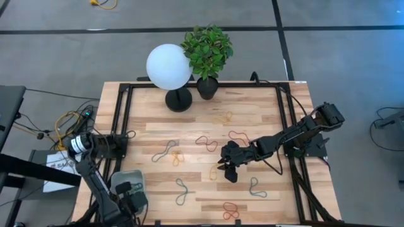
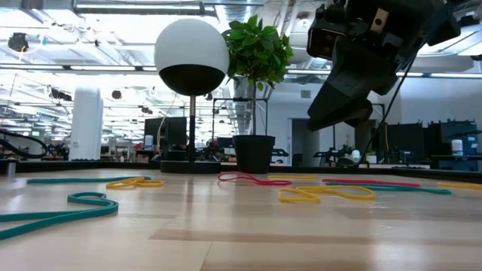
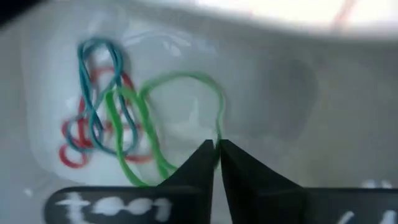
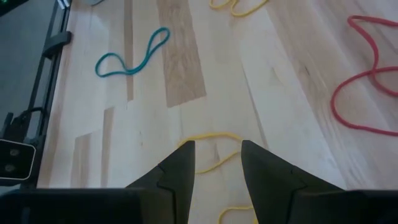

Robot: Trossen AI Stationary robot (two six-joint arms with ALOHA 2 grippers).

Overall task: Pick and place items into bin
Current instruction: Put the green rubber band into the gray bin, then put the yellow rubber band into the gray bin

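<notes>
The bin (image 1: 137, 176), a pale translucent tray, sits at the table's near left corner. My left gripper (image 1: 129, 192) hangs over it, pointing down. In the left wrist view my left gripper (image 3: 216, 149) is shut on a green rubber band (image 3: 180, 87). That band lies on the bin's floor (image 3: 311, 93) beside a teal band (image 3: 93, 74) and a red band (image 3: 71, 155). My right gripper (image 1: 224, 170) is open mid-table. Its fingers (image 4: 180, 168) stand on either side of a yellow band (image 4: 208, 135) on the wood, and the low view shows the gripper (image 2: 339, 117) above the table. My left gripper pinches one strand of the green band (image 3: 218, 134) between its two fingertips, coming from above and pointing down. The rest of the loop lies slack on the bin's floor, partly over the red and teal bands.
Loose bands lie across the wood: teal (image 1: 165, 150), red (image 1: 206, 142), teal (image 1: 182, 191), teal (image 1: 255, 189), red-orange (image 1: 230, 210). A white globe lamp (image 1: 169, 66) and a potted plant (image 1: 207, 50) stand at the far edge. Black rails (image 1: 120, 120) frame the table.
</notes>
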